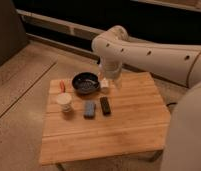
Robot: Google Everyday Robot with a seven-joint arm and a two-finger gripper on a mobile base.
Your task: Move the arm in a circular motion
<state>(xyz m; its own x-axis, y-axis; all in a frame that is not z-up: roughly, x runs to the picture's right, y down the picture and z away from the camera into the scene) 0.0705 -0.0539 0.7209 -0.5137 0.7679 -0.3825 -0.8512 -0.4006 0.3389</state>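
The cream-white arm (pixel 144 50) reaches in from the right as a thick tube with dark holes. It bends at a rounded joint (pixel 111 40) and drops down towards the table's far side. The gripper (pixel 113 82) is at its lower end, high over the wooden table (pixel 124 125), just right of a black bowl (pixel 85 82) and next to a small white object (pixel 104 86).
On the table's left half are a pale cup (pixel 64 101), a blue block (pixel 89 109), a black block (pixel 105 105) and an orange-red item (pixel 62 86). Part of the robot's body (pixel 186 135) fills the right edge. A dark wall runs along the back.
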